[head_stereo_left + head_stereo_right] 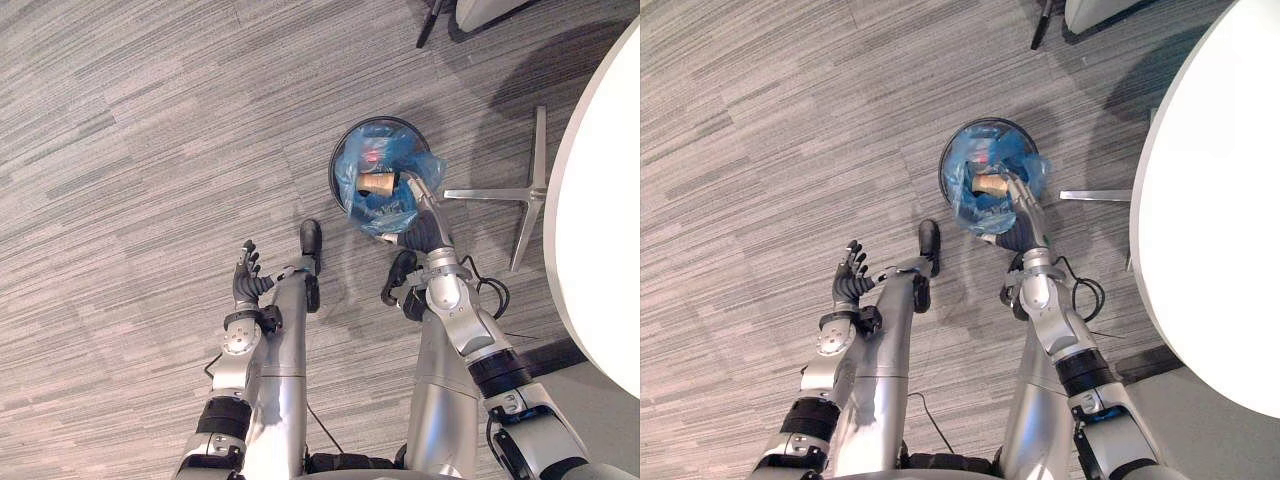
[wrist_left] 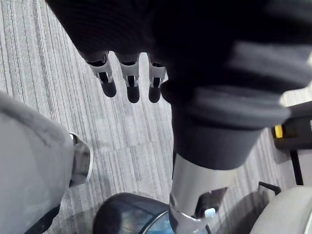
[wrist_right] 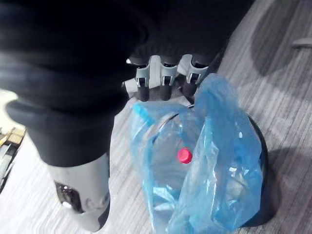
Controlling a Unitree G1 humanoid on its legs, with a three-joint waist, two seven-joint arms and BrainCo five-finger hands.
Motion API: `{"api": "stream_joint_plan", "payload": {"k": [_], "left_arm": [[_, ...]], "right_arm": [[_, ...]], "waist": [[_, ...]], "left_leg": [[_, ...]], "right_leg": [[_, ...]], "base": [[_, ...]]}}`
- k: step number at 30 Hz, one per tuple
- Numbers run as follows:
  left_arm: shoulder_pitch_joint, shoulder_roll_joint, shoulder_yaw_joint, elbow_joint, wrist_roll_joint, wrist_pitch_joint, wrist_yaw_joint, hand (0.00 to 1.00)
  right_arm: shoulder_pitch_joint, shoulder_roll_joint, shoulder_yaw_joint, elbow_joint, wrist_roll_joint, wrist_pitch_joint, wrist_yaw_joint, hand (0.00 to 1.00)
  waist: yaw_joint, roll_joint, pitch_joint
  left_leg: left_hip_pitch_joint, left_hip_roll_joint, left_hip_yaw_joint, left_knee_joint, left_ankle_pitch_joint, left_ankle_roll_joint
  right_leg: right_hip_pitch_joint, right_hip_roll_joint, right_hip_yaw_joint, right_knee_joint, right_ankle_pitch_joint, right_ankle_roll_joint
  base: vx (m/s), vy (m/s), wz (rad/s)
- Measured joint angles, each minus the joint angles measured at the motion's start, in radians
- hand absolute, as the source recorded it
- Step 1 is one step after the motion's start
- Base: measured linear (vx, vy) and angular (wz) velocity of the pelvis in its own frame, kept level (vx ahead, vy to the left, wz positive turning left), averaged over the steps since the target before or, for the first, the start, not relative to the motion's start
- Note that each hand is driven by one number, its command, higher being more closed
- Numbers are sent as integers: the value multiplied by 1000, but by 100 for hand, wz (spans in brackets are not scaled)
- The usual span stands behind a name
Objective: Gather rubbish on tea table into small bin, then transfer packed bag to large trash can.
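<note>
A small black bin [image 1: 340,160] lined with a blue bag [image 1: 425,170] stands on the carpet. Inside the bag lie a brown cardboard piece [image 1: 378,183] and a red cap [image 3: 184,155]. My right hand [image 1: 422,232] reaches over the bin's near side. Its straight fingers [image 3: 168,80] rest against the bag's raised rim [image 3: 217,105], and the thumb stands apart from them. My left hand [image 1: 247,278] hovers over bare carpet to the left of the bin, with relaxed fingers [image 2: 132,83] that hold nothing.
A white round table [image 1: 600,250] fills the right side, and its metal cross base [image 1: 520,195] stands right of the bin. At the top is part of a chair base [image 1: 470,15]. Grey striped carpet spreads to the left.
</note>
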Motion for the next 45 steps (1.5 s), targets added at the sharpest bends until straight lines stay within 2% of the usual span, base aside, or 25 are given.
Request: {"api": "stream_joint_plan", "payload": {"k": [6,12,21,22,25,28,37,45], "left_arm": [[0,3,1,19,2,-5,8,0],[-5,8,2,18,1,-18,20,0],[-25,11,5,1,-11,-24,42,0],[-25,12,5,-6,-26,-27,42,0],[-27,13,6,-22,-34,-42,44,0],[-46,11,1,-21,-45,-42,44,0],[-61,9,1,-21,-45,-42,45,0],[-62,8,3,-22,-44,-39,44,0]], "right_arm": [[-33,-14,53,94,-69,0,19,0],[-109,-31,95,187,-86,7,21,0],[-268,-29,94,386,-115,79,-8,0],[-277,-28,94,403,-115,85,-7,100],[-301,-23,96,461,-115,98,-1,100],[-320,-19,96,492,-114,99,0,100],[-314,10,108,505,-101,99,2,100],[-267,14,68,359,-64,95,-1,100]], "waist": [[1,-1,0],[1,-1,1],[5,-2,4],[5,-2,4],[9,0,5],[28,0,5],[27,0,5],[27,1,3]], "left_leg": [[3,0,2,-37,21,2],[-31,-1,3,-59,38,1],[-121,-16,-7,-44,55,-2],[-133,-18,-11,-39,55,-3],[-170,-19,-13,-24,55,-3],[-193,-19,-14,-18,58,-8],[-203,-19,-21,-15,66,-11],[-196,-13,-21,-3,65,-10]], "right_leg": [[1,-5,-14,-15,1,-1],[-36,-8,-23,-18,1,-1],[-131,-29,-30,37,-13,-6],[-142,-33,-32,47,-21,-4],[-172,-45,-45,74,-35,-13],[-198,-53,-47,96,-44,-21],[-208,-55,-51,112,-56,-11],[-196,-42,-52,112,-55,-12]], "base": [[-30,-33,7],[-22,-39,6],[-35,-32,10],[-49,-8,14],[-64,-8,21],[-56,-6,14],[-57,8,3],[-66,21,-2]]}}
